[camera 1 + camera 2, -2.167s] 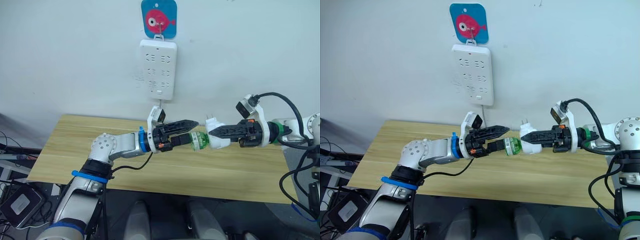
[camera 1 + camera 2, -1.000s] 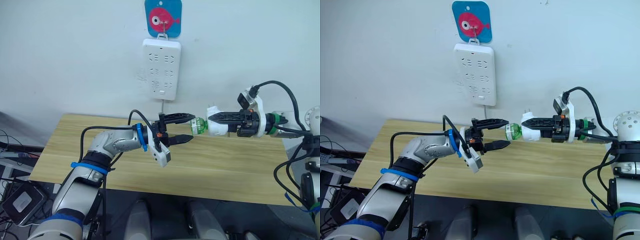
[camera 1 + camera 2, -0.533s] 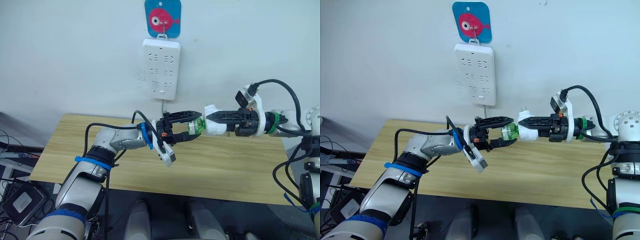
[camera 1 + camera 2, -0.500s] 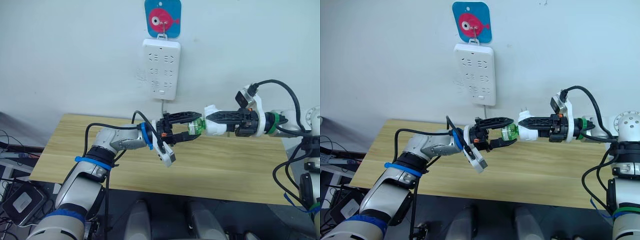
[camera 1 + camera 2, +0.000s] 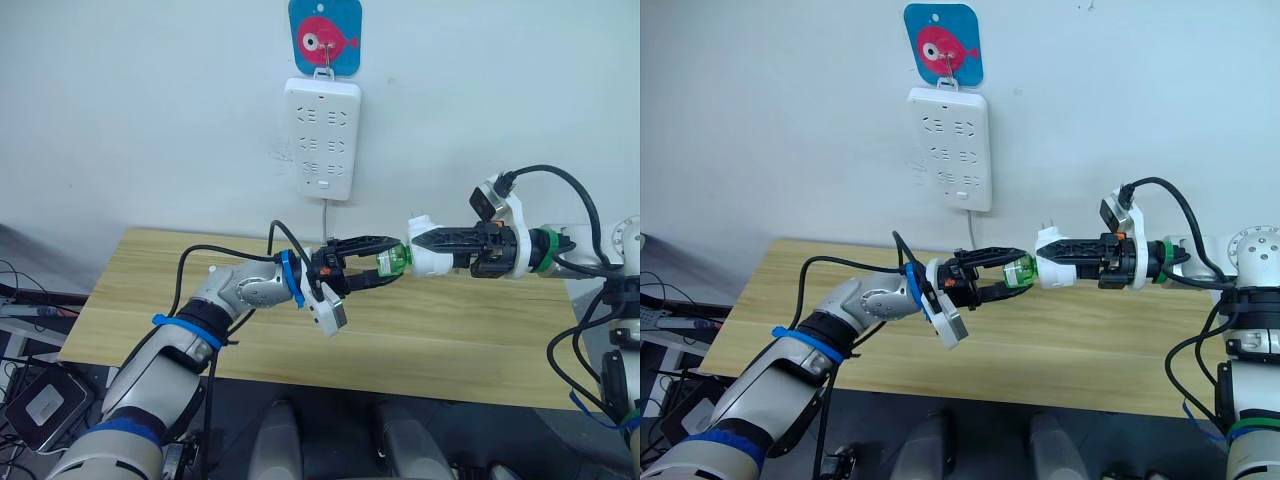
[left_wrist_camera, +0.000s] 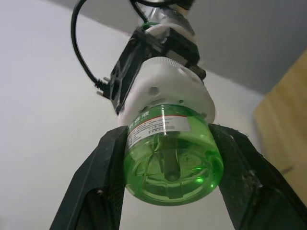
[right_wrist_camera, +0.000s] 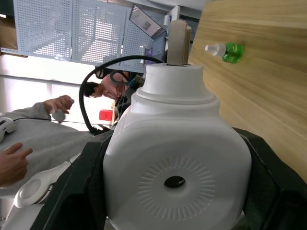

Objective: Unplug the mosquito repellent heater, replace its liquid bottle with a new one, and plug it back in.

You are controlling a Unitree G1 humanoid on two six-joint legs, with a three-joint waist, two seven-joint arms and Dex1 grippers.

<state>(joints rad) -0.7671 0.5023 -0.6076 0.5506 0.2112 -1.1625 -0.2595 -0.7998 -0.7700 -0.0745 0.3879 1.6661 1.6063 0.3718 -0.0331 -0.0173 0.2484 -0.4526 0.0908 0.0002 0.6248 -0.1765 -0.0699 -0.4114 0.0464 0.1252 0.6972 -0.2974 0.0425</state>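
My left pincer (image 5: pixel 372 262) is up in the air over the table (image 5: pixel 480 340), and the little green bottle (image 5: pixel 392 261) sits right between its two black fingers (image 6: pixel 103 191). In my left wrist view one finger stands on each side of the bottle, tight against its round sides. They are squeezing it now.

My right pincer (image 5: pixel 425 240) is clenched on the white heater (image 5: pixel 430 257), one black finger on each side. It holds the heater lying sideways in the air, with the bottle end turned to my left pincer. The bottle's neck goes into the heater.

The bottle is round, see-through and bright green, with a thin stem down its middle and a white label with a red stripe (image 6: pixel 160 125) near the neck. The heater is white, smooth and round.

My right wrist view shows the heater's back with a ring of fine lines and a small hole (image 7: pixel 174 181), and one metal prong (image 7: pixel 178 43) sticking up. It also shows another green bottle with a white cap (image 7: pixel 224 50) standing upright on the table, and a person (image 7: pixel 45 120) in grey far behind. The head views show a white power strip (image 5: pixel 322 139) on the wall under a blue fish hook (image 5: pixel 324 36).
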